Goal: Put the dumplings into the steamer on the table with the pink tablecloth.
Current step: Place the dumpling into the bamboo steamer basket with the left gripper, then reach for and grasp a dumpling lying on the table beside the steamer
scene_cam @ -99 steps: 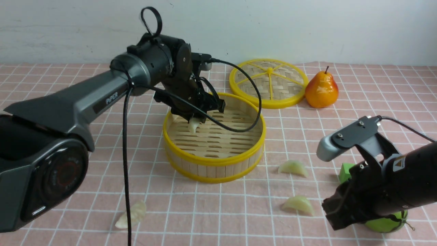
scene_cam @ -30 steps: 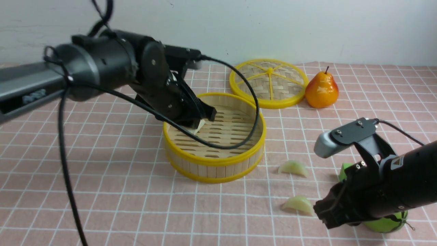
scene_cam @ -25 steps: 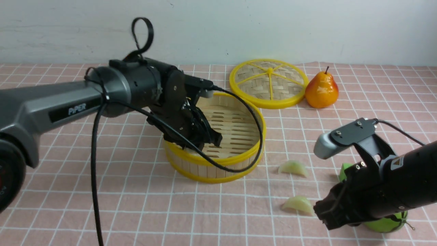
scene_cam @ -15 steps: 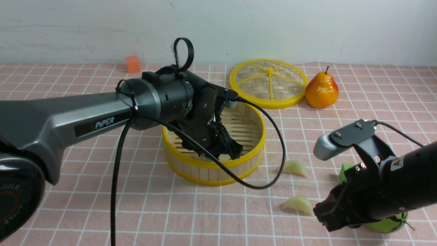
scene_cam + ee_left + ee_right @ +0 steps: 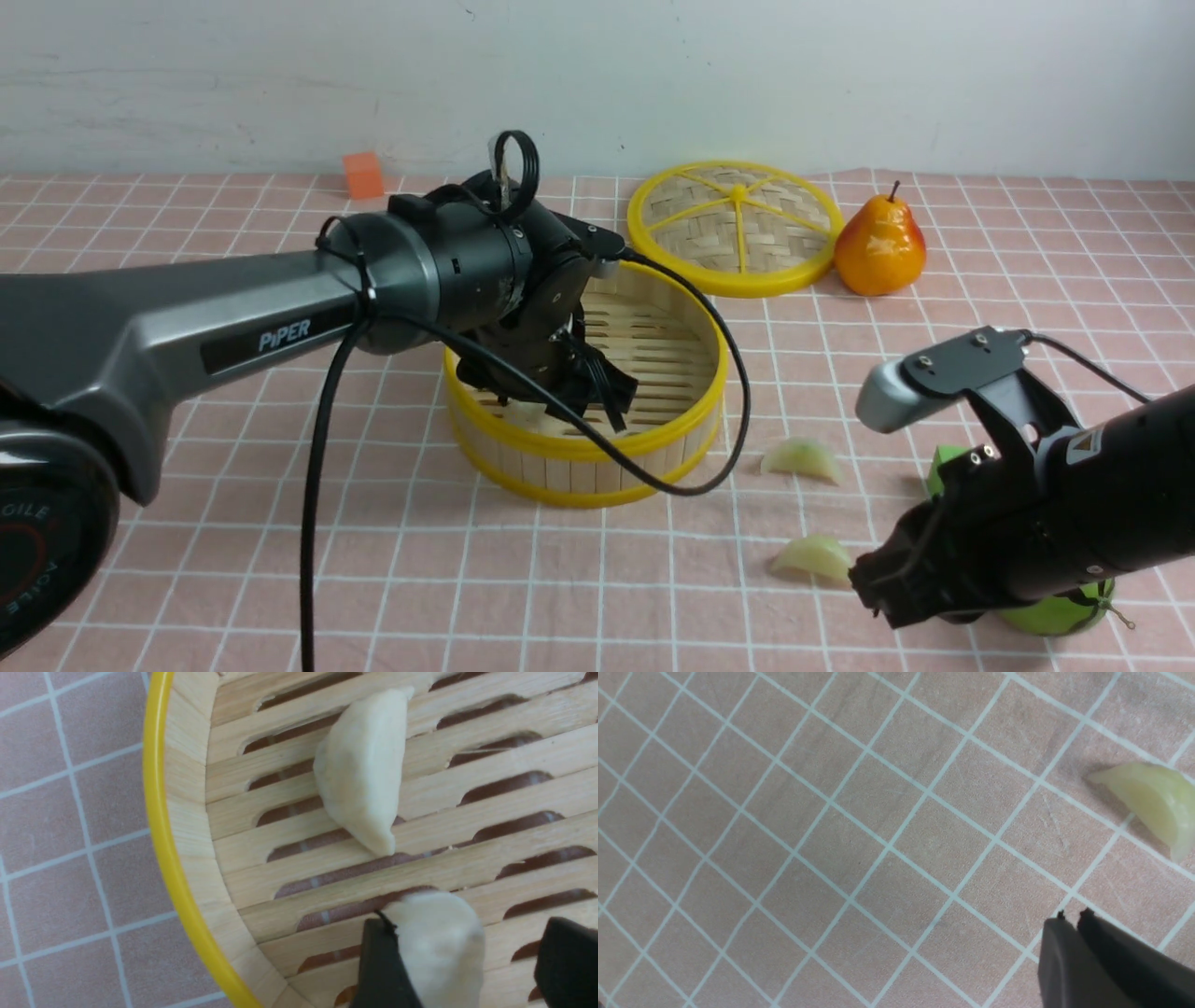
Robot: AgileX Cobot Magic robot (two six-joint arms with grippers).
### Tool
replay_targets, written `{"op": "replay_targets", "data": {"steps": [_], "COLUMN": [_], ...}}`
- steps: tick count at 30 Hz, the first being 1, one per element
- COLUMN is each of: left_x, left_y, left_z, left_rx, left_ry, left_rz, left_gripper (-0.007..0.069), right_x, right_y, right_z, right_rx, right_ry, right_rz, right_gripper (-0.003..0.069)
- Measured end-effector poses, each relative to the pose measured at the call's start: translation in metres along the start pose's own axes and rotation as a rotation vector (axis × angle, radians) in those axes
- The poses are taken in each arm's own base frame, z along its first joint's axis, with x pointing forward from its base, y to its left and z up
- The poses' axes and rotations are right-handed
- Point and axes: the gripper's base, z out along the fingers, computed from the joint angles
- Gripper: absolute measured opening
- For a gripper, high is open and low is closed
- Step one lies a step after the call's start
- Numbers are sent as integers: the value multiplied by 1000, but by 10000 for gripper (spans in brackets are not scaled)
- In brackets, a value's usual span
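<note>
The steamer [image 5: 597, 450] stands mid-table on the pink tablecloth [image 5: 523, 579]. My left gripper [image 5: 597, 392] reaches down inside it and is open. In the left wrist view one cream dumpling [image 5: 362, 772] lies on the slats inside the steamer's rim [image 5: 159, 812]. A second cream dumpling [image 5: 439, 947] rests between the parted fingers of the left gripper [image 5: 467, 938], against one finger and clear of the other. Two pale green dumplings [image 5: 803, 459] [image 5: 817, 557] lie on the cloth to the steamer's right. My right gripper [image 5: 873, 583] [image 5: 1073, 917] is shut and empty, just right of the nearer green dumpling [image 5: 1153, 800].
The flat woven lid [image 5: 738, 224] and a pear [image 5: 879, 245] sit at the back right. A small orange cube [image 5: 362, 175] is by the back wall. A green cube [image 5: 948, 467] and a round green fruit [image 5: 1060, 611] lie partly behind my right arm.
My left gripper swung across the steamer, drew back a little, and its jaws opened, letting go of the cream dumpling. The right arm has barely moved.
</note>
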Motion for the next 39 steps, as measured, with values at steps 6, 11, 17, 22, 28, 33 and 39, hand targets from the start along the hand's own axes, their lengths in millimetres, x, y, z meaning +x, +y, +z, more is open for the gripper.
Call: {"op": "replay_targets", "data": {"steps": [6, 11, 17, 22, 28, 33, 39], "left_x": [0, -16, 19, 111, 189, 236, 250], "left_y": [6, 29, 69, 90, 91, 95, 100], "left_z": [-20, -139, -265, -299, -266, -243, -245], "left_rx": [-47, -23, 14, 85, 135, 114, 83], "left_ry": [19, -199, -408, -420, -431, -356, -330], "left_rz": [16, -40, -127, -174, -186, -176, -182], "left_gripper": [477, 396, 323, 266, 204, 163, 160], "right_x": [1, -8, -44, -88, -117, -119, -120], "right_y": [0, -1, -7, -31, -58, -81, -85], "right_z": [0, -5, 1, 40, 92, 144, 152], "right_rx": [6, 26, 68, 152, 229, 259, 267], "right_ry": [14, 19, 16, 81, 143, 222, 241], "right_rz": [-20, -55, -60, -137, -222, -232, -167], "right_gripper": [55, 107, 279, 469, 525, 470, 230]}}
